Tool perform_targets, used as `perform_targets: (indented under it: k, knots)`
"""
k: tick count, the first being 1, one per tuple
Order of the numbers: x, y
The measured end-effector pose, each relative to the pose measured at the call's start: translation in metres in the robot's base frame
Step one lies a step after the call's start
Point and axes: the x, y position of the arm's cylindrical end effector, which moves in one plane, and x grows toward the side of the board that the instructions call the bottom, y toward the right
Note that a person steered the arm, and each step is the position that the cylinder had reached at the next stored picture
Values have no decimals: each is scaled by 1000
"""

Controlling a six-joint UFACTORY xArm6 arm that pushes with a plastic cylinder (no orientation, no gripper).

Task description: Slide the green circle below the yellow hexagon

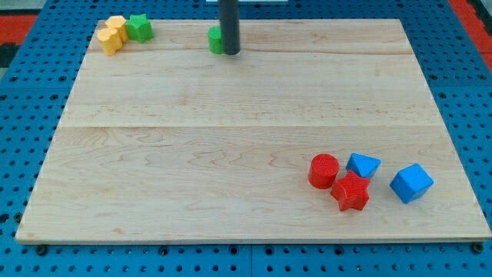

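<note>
The green circle [215, 40] lies near the view's top, a little left of centre, partly hidden by the rod. My tip [231, 52] rests against its right side. The yellow hexagon [117, 27] sits at the view's top left, touching a second yellow block [110, 41] just below and left of it. A green star [139, 28] sits right beside the hexagon on its right. The green circle is well to the right of this group.
At the view's bottom right sit a red cylinder [324, 170], a red star [350, 191], a small blue block [362, 165] and a blue cube [411, 183]. The wooden board [231, 146] lies on a blue pegboard.
</note>
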Motion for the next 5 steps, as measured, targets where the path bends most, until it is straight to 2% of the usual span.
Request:
perform_targets:
  k: [1, 2, 4, 5]
  knots:
    - [-8, 42]
    - [-25, 19]
    - [-36, -150]
    - [-30, -134]
